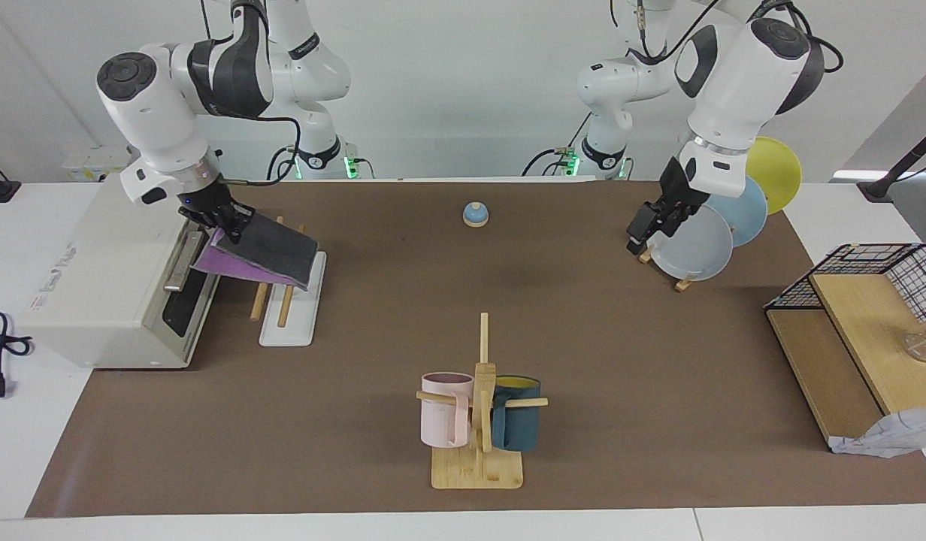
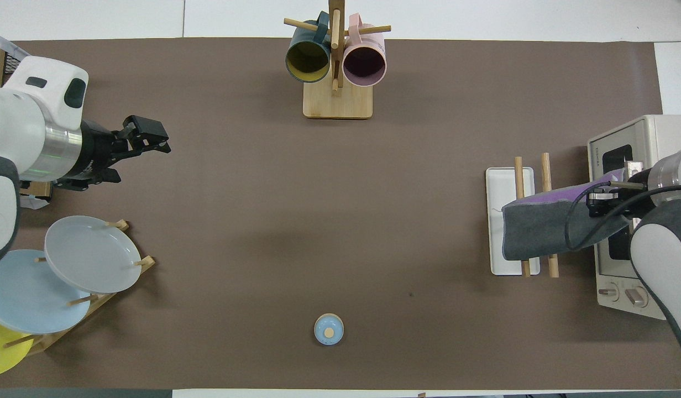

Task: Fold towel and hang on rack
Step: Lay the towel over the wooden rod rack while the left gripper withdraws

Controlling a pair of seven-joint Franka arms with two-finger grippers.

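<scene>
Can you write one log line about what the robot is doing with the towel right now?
right gripper: shut on towel, folded, grey face up, draped across rack rods | left gripper: holds nothing, moves over table beside plates

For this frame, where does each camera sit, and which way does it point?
Facing view: high across the table, looking at the robots; both arms are cut off by the top edge, right end effector holding the towel over the rack.
Overhead view: high above the robots' end, looking steeply down; forearms enter from the left and right edges, left end effector over bare mat.
Shared: towel, rack, mug tree, half a turn apart.
</scene>
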